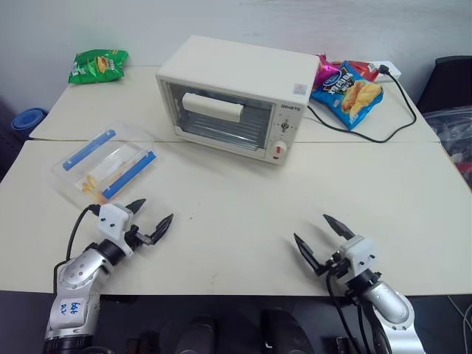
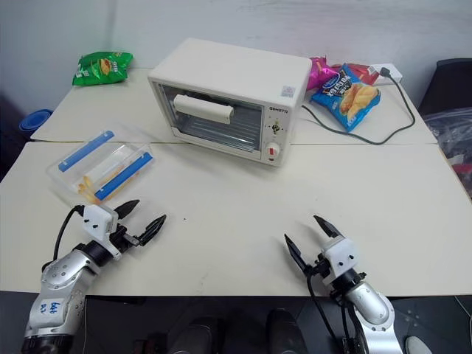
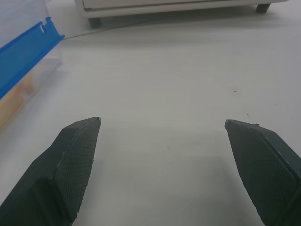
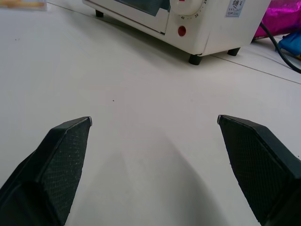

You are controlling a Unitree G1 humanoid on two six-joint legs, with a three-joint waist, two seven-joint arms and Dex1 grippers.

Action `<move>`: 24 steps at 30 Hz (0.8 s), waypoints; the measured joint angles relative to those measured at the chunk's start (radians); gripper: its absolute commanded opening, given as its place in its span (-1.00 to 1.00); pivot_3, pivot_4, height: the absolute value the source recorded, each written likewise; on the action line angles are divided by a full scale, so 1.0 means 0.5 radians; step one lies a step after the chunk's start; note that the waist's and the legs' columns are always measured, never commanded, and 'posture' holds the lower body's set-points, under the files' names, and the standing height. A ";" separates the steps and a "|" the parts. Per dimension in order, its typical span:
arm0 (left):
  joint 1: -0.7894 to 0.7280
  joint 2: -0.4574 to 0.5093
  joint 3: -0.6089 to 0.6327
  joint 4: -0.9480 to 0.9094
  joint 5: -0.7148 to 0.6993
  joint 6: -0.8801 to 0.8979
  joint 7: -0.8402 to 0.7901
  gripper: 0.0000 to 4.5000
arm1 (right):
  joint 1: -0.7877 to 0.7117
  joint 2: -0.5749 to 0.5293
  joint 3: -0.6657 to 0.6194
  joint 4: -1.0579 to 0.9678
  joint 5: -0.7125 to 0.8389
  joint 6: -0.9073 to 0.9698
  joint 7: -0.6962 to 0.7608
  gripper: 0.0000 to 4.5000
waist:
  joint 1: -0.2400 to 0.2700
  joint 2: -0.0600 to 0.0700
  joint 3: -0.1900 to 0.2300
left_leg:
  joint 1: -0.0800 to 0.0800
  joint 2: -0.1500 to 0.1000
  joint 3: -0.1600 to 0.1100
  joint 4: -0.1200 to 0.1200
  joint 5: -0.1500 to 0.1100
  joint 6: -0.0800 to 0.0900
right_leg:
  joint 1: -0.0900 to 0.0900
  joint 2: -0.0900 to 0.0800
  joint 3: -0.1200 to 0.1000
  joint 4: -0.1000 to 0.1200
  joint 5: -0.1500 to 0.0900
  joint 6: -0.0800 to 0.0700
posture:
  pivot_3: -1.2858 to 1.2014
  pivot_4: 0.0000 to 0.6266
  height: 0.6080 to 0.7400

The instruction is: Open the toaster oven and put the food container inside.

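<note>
Both your hands, left hand (image 1: 153, 213) & right hand (image 1: 316, 236), spread wide, empty, over counter (image 1: 236, 206); toaster oven (image 1: 234, 98) door shut, food container (image 1: 105, 164) near left.

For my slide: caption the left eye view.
Open end effectors hover before closed toaster oven; food container waits.

This looks like a lab or office room set up for testing rather than a real kitchen. Two plain cream tables (image 1: 221, 221) are pushed together against a bare pale wall (image 1: 221, 18). The oven (image 1: 236, 99) stands on the bare tabletop, its black cord (image 1: 383, 133) trailing across the surface to a white plug block (image 1: 387, 70). Snack bags (image 1: 346, 85) lie loose at the back. A black shape at the far right edge (image 1: 450, 81) may be an office chair.
</note>
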 measured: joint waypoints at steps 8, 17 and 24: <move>-0.022 0.132 0.024 -0.035 -0.220 0.194 -0.215 1.00 | -0.199 -0.076 0.088 -0.108 0.183 0.340 0.113 0.99 | -0.016 -0.001 0.001 | 0.000 0.004 0.000 0.000 0.000 -0.001 | -0.001 0.002 0.003 0.001 0.000 0.000 | 0.03 -0.52 1.00; -0.255 0.576 0.335 -0.106 -0.774 0.670 -0.641 1.00 | -1.208 -0.069 0.352 -0.324 0.446 1.400 0.083 0.99 | -0.023 0.001 0.001 | -0.005 0.006 -0.004 0.000 -0.002 -0.004 | -0.006 0.002 -0.002 -0.001 -0.001 -0.006 | 0.03 -0.52 1.00; -0.433 0.630 0.477 -0.071 -0.836 0.775 -0.582 1.00 | -1.827 0.189 0.352 0.106 0.364 1.656 -0.156 0.99 | -0.042 0.002 0.001 | -0.018 0.005 -0.005 0.002 -0.001 -0.005 | -0.017 0.002 -0.003 0.008 -0.001 -0.006 | 0.03 -0.52 1.00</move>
